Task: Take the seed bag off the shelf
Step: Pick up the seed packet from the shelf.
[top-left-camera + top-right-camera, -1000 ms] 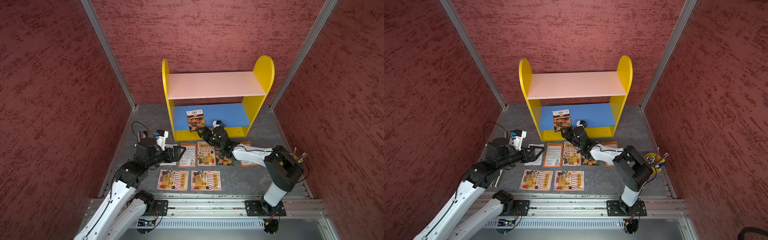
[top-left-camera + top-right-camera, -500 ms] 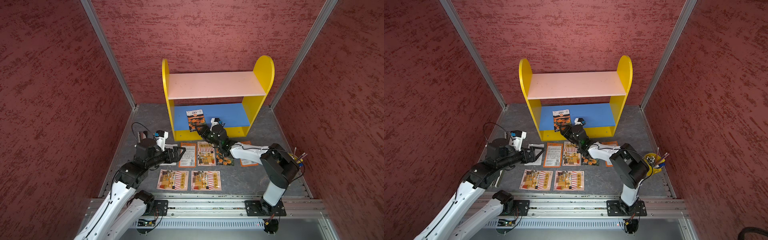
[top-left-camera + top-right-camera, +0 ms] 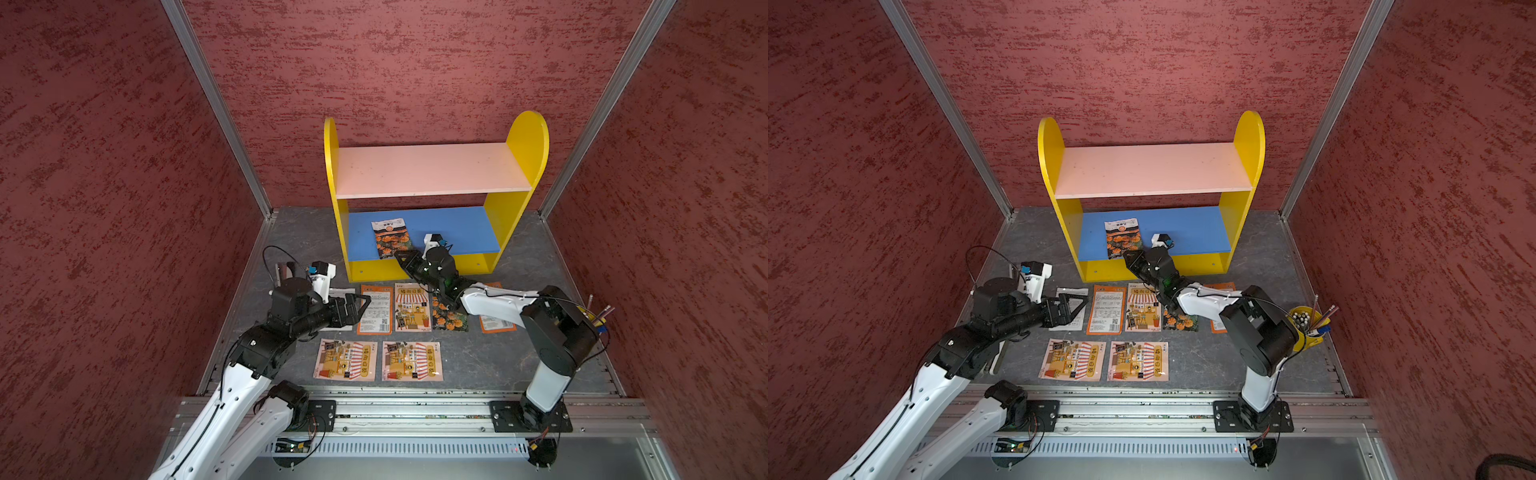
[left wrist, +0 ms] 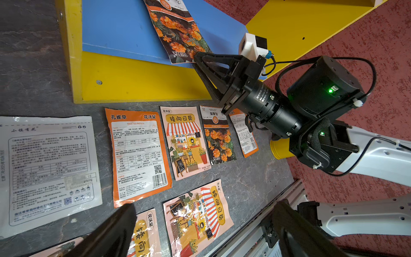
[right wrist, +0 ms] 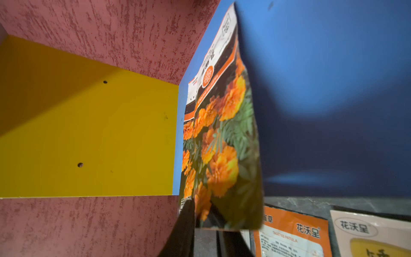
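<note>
While right gripper pinches near corner of bag, bag lies on blue board of shelf, frame centre | left gripper: jaws wide, empty | step: grasp | next: probably lift and draw out gently

Glossy seed bag, smooth painted shelf, rough plastered walls

Boxed in on the left, right and far sides by dark red, rough-textured walls, joined at the two far corners by silver metal posts leaning outward toward the top. Set on a grey, stone-veined floor, edged along the near side by a silver metal rail above a slotted grille. Lit evenly, brightest on the far wall, with soft shadows on the floor.
</note>
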